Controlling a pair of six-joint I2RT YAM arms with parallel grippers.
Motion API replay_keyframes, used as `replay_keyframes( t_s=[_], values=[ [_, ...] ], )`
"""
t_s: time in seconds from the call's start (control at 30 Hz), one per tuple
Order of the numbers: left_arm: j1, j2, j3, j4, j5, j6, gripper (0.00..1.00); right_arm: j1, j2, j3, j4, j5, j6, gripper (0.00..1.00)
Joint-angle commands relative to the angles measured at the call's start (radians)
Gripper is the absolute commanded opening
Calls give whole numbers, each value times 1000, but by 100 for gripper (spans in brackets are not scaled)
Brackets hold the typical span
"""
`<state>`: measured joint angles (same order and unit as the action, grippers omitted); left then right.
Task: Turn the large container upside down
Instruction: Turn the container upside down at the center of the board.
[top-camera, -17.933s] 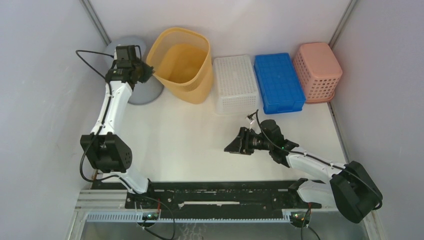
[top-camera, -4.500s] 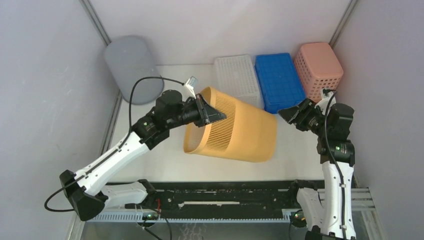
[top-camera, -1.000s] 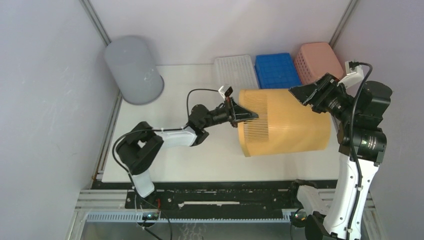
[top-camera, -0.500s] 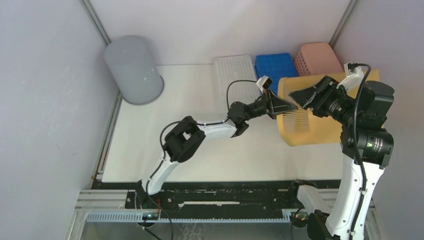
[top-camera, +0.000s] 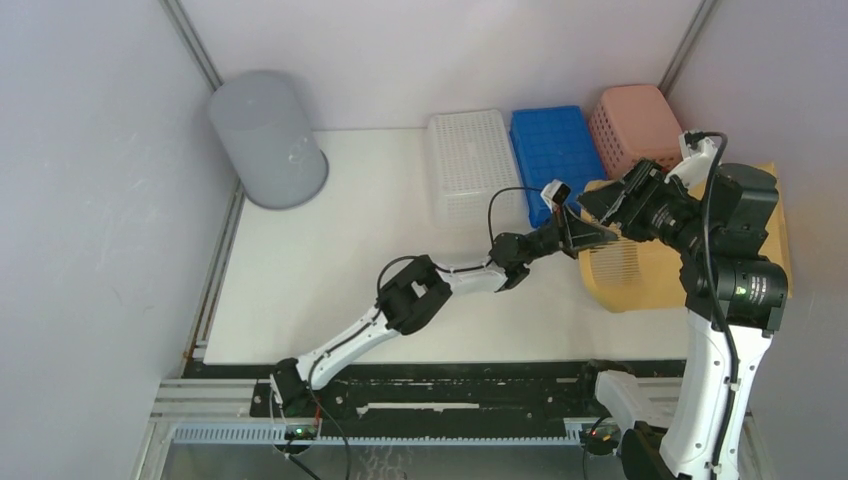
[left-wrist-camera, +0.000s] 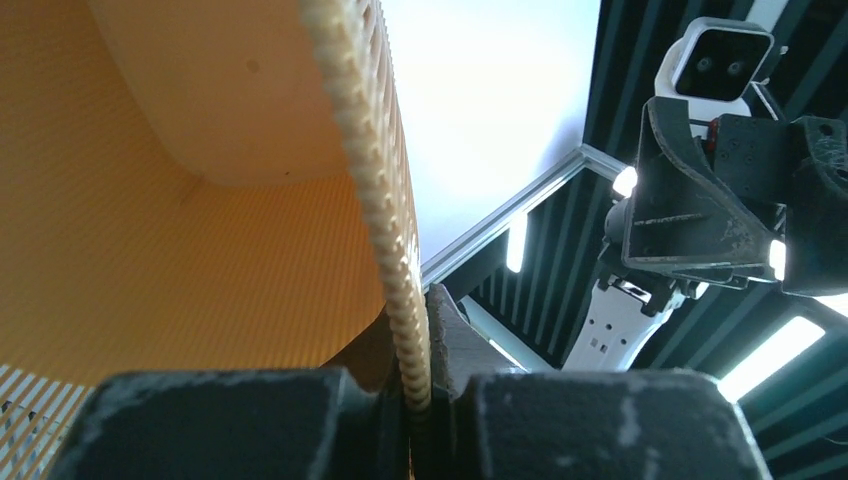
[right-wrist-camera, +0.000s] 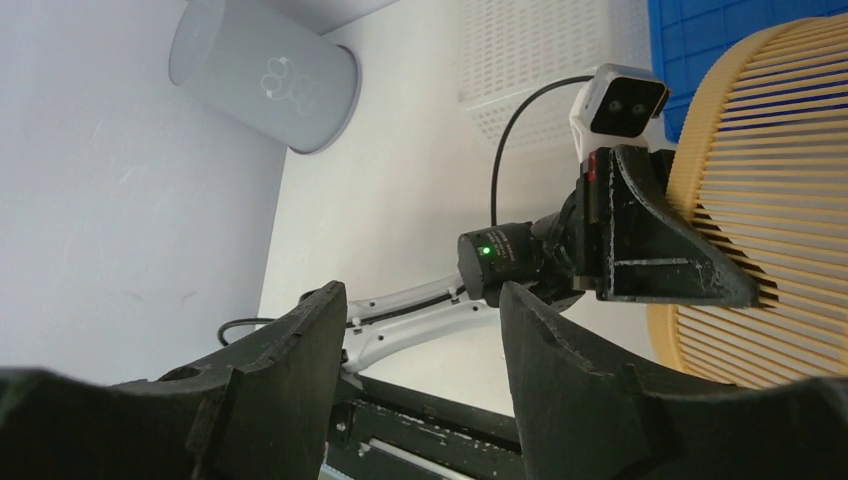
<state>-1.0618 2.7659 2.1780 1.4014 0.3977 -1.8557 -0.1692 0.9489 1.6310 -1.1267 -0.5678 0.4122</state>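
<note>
We take this for a robot test cell in a lab. Bare white table (top-camera: 330, 260), boxed by plain grey panels (top-camera: 90, 250) on metal corner posts (top-camera: 195, 45). Left arm (top-camera: 400, 300) and right arm (top-camera: 720, 330) bolted to black rail (top-camera: 430, 395) at near edge. Props all plastic: grey bin (top-camera: 268, 140), white crate (top-camera: 470, 165), blue crate (top-camera: 550, 150), pink basket (top-camera: 640, 125), yellow basket (top-camera: 660, 270). Left wrist view gives us strip lights (left-wrist-camera: 520, 240) on dark slatted ceiling.

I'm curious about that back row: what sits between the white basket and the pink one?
A blue crate sits there, shown best in the top view.
</note>
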Motion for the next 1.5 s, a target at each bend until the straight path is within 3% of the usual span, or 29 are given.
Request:
replay_keyframes(
  t_s=[0.0, 0.23, 0.33, 0.43, 0.5, 0.9, 1.1, 1.27, 1.47],
  values=[
    [-6, 81, 229, 127, -118, -37, 1, 12, -16, 23, -10, 41, -31, 66],
    [-13, 132, 168, 128, -117, -73, 4, 16, -35, -30, 13, 37, -26, 66],
    [-17, 64, -13, 128, -118, -55, 19, 16, -47, -60, 25, 32, -25, 66],
    [-13, -85, -310, 127, -125, 35, 42, 16, -56, -84, 37, 26, -23, 66],
    [-4, -177, -480, 126, -136, 90, 50, 16, -63, -106, 51, 20, -19, 66],
    [44, -321, -846, 123, -140, 169, 62, 10, -85, -227, 120, 3, -17, 66],
    [97, -449, -1100, 121, -123, 238, 63, 11, -90, -290, 175, -26, 0, 66],
    [129, -503, -1226, 109, -103, 263, 75, 17, -91, -319, 196, -31, 1, 66],
    [144, -539, -1343, 93, -100, 294, 76, 20, -100, -343, 210, -49, -2, 66]
  ],
)
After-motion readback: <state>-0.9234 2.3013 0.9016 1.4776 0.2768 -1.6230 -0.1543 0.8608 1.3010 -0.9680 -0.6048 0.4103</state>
